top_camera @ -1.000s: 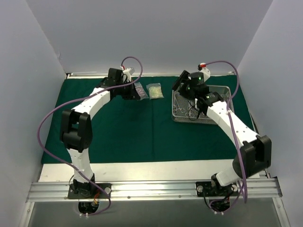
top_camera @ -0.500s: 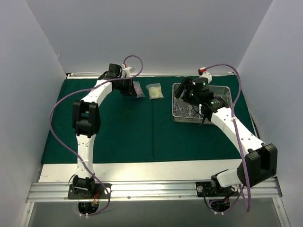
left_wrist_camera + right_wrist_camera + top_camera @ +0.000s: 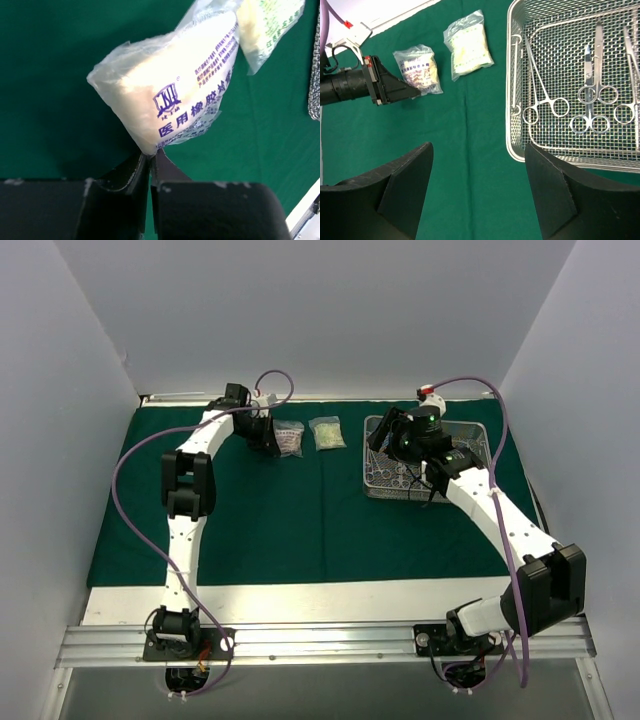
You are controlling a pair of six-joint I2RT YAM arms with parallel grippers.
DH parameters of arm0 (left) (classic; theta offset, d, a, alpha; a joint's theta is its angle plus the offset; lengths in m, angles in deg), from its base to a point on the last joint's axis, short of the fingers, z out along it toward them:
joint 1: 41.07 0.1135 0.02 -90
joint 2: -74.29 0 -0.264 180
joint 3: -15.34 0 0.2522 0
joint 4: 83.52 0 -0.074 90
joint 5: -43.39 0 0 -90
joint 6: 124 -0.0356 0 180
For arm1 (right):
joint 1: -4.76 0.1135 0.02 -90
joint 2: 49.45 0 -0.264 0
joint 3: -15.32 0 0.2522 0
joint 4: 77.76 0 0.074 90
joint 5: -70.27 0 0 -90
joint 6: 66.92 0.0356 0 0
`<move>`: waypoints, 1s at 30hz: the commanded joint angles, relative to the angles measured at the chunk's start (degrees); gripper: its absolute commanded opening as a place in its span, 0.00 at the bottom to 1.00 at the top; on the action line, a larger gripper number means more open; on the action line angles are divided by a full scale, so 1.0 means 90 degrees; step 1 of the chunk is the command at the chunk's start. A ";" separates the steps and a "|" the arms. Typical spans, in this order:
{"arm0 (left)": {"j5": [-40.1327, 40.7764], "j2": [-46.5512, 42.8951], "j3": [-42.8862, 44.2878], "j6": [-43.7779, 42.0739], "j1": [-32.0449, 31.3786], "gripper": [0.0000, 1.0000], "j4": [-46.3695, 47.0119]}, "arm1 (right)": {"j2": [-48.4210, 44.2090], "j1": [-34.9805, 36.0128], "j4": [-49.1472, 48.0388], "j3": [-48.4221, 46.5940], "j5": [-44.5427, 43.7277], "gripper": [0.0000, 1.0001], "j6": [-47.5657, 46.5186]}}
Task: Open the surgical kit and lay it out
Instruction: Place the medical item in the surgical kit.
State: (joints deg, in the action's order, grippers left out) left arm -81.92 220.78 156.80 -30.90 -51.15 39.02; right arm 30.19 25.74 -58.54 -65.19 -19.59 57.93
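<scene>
The dark green cloth (image 3: 300, 530) of the surgical kit lies spread flat. The silver wire-mesh tray (image 3: 372, 490) sits at its right with several steel scissor-handled instruments (image 3: 545, 102) inside. Two clear packets lie near the far edge. The blue-printed packet (image 3: 175, 95) has its corner pinched at the tips of my left gripper (image 3: 151, 152), whose jaws stand almost together. The other packet (image 3: 468, 45) lies just right of it. My right gripper (image 3: 477, 147) hovers open over the cloth, beside the tray's left rim (image 3: 510, 145), and holds nothing.
A white table strip (image 3: 320, 595) runs in front of the cloth, and grey walls close in the back and both sides. The tray's edge (image 3: 315, 75) shows at the right of the left wrist view. Purple cables loop above both arms.
The left arm has swung its elbow in and drawn its gripper leftwards, so the printed packet now shows more fully on the cloth. The right arm shifted slightly towards the tray, then held still.
</scene>
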 commanded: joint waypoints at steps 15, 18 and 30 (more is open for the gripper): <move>0.0086 0.0275 0.0899 0.0145 0.0232 0.25 -0.0105 | 0.0185 -0.0045 0.0009 -0.0026 0.0287 0.69 -0.0044; 0.0027 0.0412 0.1143 0.0154 0.0232 0.25 -0.0183 | 0.0165 -0.0045 0.0019 0.0003 0.0306 0.69 -0.0054; 0.0212 0.0246 0.1144 0.0223 0.0242 0.43 -0.0203 | 0.0214 -0.0045 0.0048 -0.0113 0.0297 0.69 -0.0259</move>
State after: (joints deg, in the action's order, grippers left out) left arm -80.24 224.43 164.99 -29.11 -49.23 36.74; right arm 31.76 25.74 -58.52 -65.19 -17.23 57.26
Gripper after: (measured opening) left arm 0.401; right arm 0.693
